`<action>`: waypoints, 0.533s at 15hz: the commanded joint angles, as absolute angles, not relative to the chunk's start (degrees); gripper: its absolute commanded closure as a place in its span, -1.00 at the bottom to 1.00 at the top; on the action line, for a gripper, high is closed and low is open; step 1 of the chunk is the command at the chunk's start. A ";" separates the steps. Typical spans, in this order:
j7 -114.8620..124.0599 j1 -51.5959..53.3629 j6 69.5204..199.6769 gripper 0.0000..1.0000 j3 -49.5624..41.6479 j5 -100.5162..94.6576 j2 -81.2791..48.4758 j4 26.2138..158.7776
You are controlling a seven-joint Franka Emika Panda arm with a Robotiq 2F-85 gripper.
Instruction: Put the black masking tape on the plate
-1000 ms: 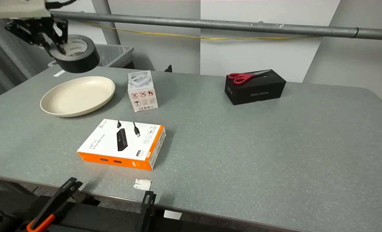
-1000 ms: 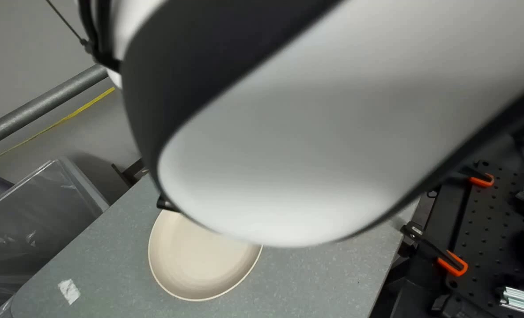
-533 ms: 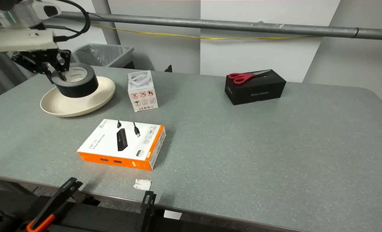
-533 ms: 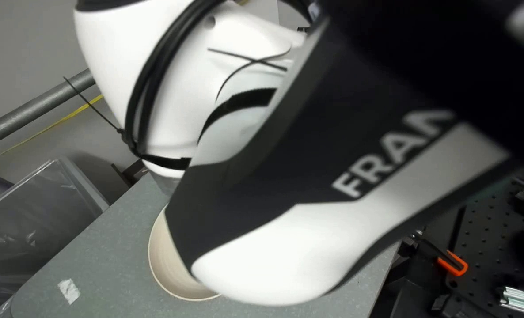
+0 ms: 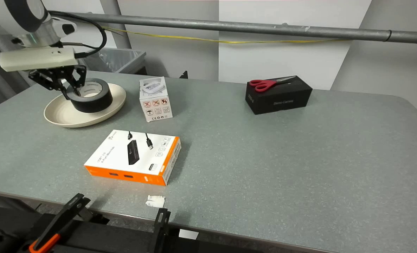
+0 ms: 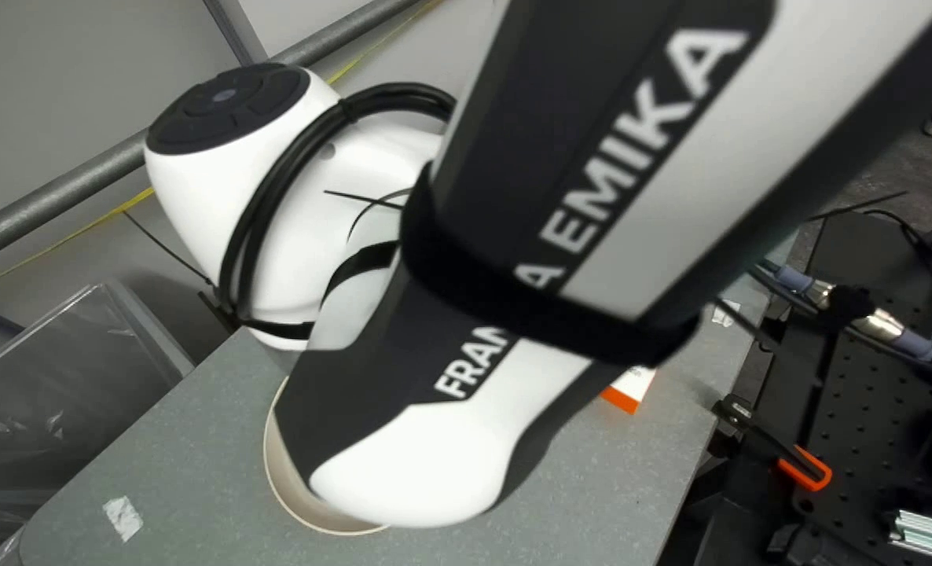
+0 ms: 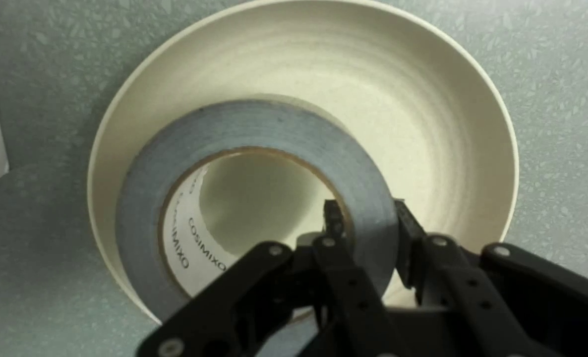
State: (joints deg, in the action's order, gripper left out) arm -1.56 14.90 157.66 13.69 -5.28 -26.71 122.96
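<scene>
Holding the black tape over the plate, I am operating the gripper with its jaws clamping on the wall of the tape. One finger is standing inside the hollow; the opposite finger is bearing on the outer face. The hollow is facing upward, and printed lettering is showing on the inner core in the wrist view. In that view the tape is appearing off-centre, toward the lower left of the plate. The views are not showing me whether the underside of the tape is touching the plate. The plate is sitting on the grey table. Near it, a white box is standing upright; closer to the near table edge in an exterior view, an orange and white box is lying flat. Well apart from the plate, a black box is supporting red-handled scissors. In both exterior views, a lined bin is standing beyond the table's edge. On my remote feed, the arm is blocking the tape and covering much of the plate in an exterior view.
</scene>
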 commanded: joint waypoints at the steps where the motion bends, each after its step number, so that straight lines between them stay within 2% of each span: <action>1: -3.93 15.95 157.21 0.87 13.12 -6.56 -30.58 117.66; 7: -7.02 14.88 156.65 0.87 14.00 -5.52 -34.19 113.74; 8: -7.39 14.70 156.62 -0.03 14.23 -5.37 -34.40 113.50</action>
